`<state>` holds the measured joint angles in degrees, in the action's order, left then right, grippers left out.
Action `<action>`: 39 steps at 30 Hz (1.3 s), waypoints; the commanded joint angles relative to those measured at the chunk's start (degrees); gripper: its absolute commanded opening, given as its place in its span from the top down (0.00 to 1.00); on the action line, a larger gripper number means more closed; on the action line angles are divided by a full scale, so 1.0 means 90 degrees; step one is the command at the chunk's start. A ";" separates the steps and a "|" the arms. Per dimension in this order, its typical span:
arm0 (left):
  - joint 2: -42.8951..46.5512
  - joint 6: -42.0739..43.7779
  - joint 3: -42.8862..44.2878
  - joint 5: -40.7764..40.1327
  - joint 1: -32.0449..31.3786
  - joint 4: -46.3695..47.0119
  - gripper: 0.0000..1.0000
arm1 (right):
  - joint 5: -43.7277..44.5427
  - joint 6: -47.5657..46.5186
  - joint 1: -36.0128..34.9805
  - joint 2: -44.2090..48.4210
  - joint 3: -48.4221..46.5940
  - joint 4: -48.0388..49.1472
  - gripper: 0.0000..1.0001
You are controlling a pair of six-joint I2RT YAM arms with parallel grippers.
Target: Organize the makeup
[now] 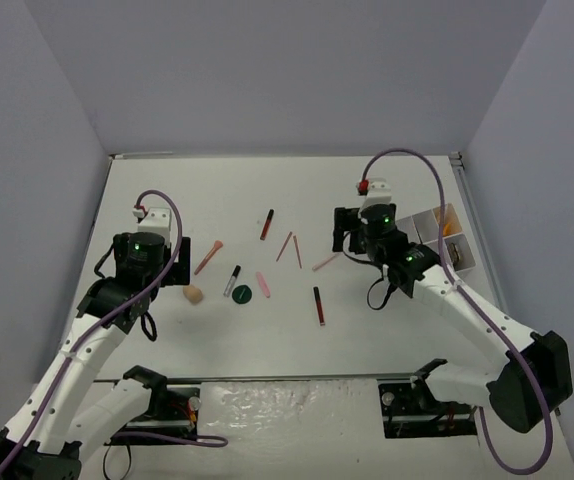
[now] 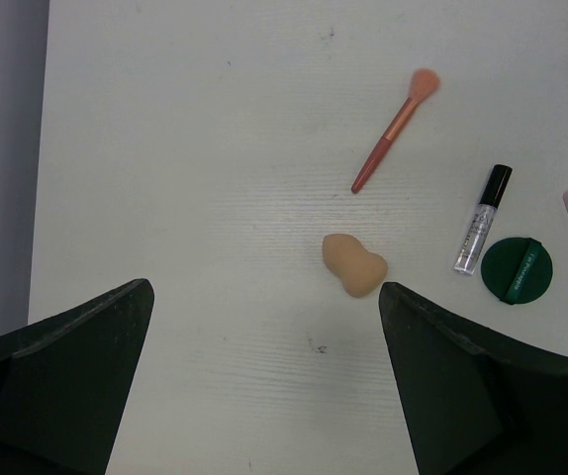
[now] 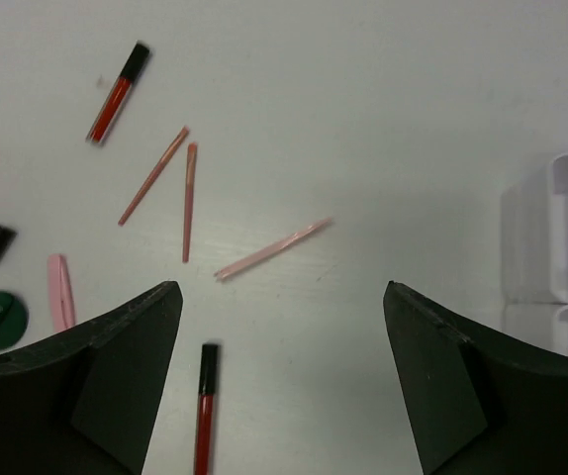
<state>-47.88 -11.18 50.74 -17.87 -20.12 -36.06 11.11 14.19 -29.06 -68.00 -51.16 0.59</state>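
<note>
The left gripper (image 2: 264, 285), released and empty, hangs over the sponge (image 2: 354, 264); the right gripper (image 3: 279, 287), likewise released, hangs over a pink pencil (image 3: 272, 248), probably for pickup.

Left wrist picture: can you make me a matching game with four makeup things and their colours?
Things
1. sponge
2. disc
3. brush
4. tube

Colours
A. dark green
B. see-through with a black cap
C. beige
D. pinkish orange

Right pairs: 1-C, 2-A, 3-D, 4-B.
</note>
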 commanded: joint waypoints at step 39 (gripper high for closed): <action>-0.0054 -0.0044 0.0075 -0.0160 0.0068 0.0237 0.03 | 0.0533 0.2075 -0.2335 -0.2835 0.0304 -0.0496 0.93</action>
<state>-48.38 -11.18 50.74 -18.28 -20.05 -36.09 13.03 32.04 -49.15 -94.32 -48.50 -3.40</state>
